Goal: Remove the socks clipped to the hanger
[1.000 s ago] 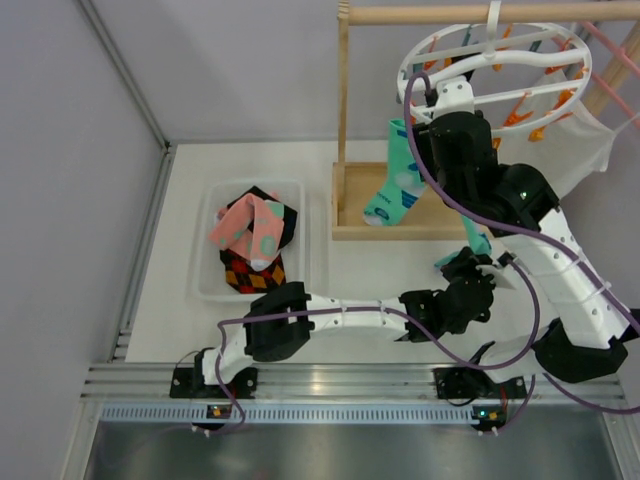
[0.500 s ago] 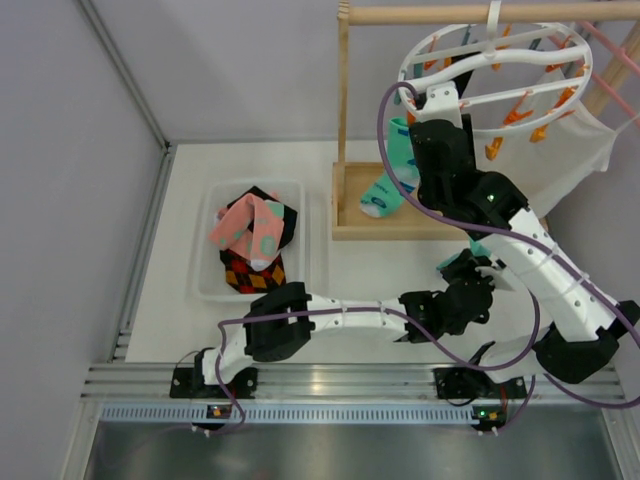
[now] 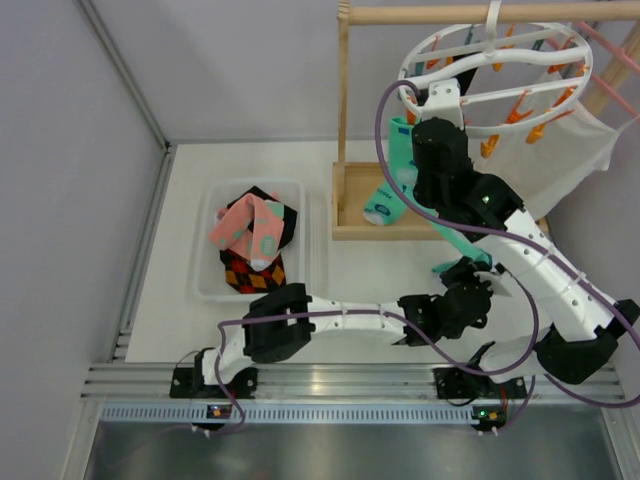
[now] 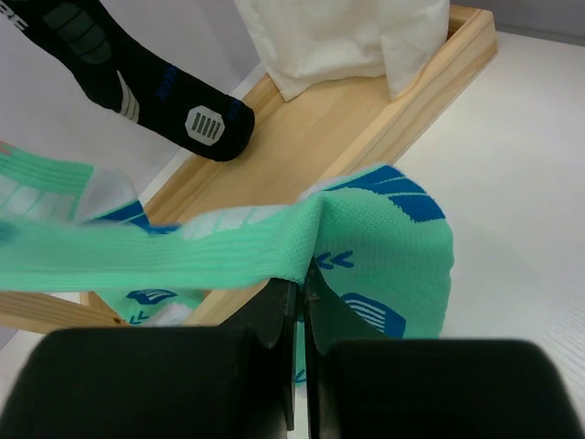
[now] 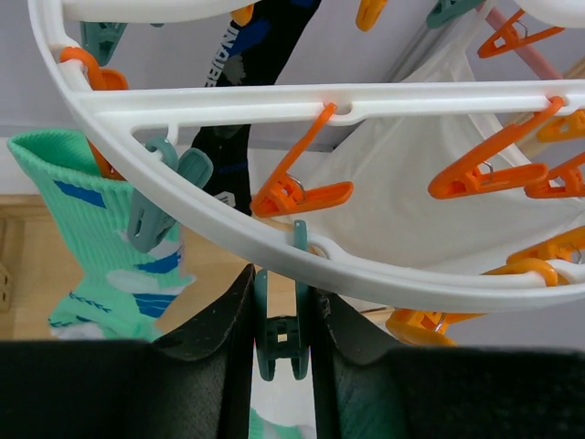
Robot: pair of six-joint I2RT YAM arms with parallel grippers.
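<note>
Slipping is risked where the right gripper (image 5: pixel 281 283) clamps the teal peg (image 5: pixel 281 343), leaving the mint sock (image 4: pixel 366 229), pinched by the left gripper (image 4: pixel 300 293), stretched.

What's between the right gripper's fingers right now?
A teal peg dangling from the hanger, with the right gripper pressed against its sides; the right wrist view shows it.

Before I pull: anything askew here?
The mint sock is stretched taut sideways, pinched in the left end effector, not hanging free. The right end effector brackets a teal peg on the hanger. Nothing looks damaged.
</note>
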